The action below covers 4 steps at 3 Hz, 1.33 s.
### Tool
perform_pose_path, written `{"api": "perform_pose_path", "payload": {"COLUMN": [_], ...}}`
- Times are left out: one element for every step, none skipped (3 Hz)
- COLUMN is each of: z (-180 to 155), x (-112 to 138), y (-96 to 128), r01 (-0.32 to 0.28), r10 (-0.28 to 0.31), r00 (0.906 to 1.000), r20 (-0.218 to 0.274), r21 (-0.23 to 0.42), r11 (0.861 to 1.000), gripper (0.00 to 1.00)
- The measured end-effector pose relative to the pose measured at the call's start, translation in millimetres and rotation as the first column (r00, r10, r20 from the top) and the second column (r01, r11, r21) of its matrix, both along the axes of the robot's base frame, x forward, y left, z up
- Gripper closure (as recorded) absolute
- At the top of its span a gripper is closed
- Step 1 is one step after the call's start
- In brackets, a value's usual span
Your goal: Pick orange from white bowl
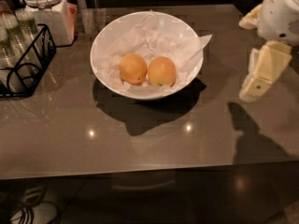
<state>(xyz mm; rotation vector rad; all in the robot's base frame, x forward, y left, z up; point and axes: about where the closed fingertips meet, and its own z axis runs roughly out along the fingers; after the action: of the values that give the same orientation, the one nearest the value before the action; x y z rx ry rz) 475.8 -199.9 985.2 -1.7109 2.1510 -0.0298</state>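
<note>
The white bowl (106, 41) stands on the dark table, lined with crumpled white paper. Two oranges lie side by side in it. The orange (161, 71) is the right one, rounder and a little larger. Its twin (133, 68) lies to its left, touching it or nearly so. My gripper (254, 80) hangs at the right edge of the view, cream-coloured, pointing down and left. It is above the table, well to the right of the bowl, and holds nothing that I can see.
A white lidded jar (46, 10) stands at the back left. A black wire rack (25, 62) with glasses stands at the left edge. The table's front edge (140, 171) runs across the lower part of the view.
</note>
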Motion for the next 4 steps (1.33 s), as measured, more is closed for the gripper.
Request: {"api": "perform_pose_path", "payload": {"z": [-14.4,-17.4,-18.4,-28.2], "x": [64.1,92.5,94.3,107.5], "y": [44.5,52.4,54.5,82.6], "r01": [-0.106,-0.113,-0.114,-0.159], "r10": [0.116,0.124,0.124,0.17], "r00": [0.9916,0.9914,0.9915,0.985], "r20": [-0.058,-0.042,-0.038,-0.028], "r21": [0.149,0.195,0.198,0.236], "r11": [0.983,0.974,0.973,0.959], "gripper": [0.0,0.0,0.0,0.0]}}
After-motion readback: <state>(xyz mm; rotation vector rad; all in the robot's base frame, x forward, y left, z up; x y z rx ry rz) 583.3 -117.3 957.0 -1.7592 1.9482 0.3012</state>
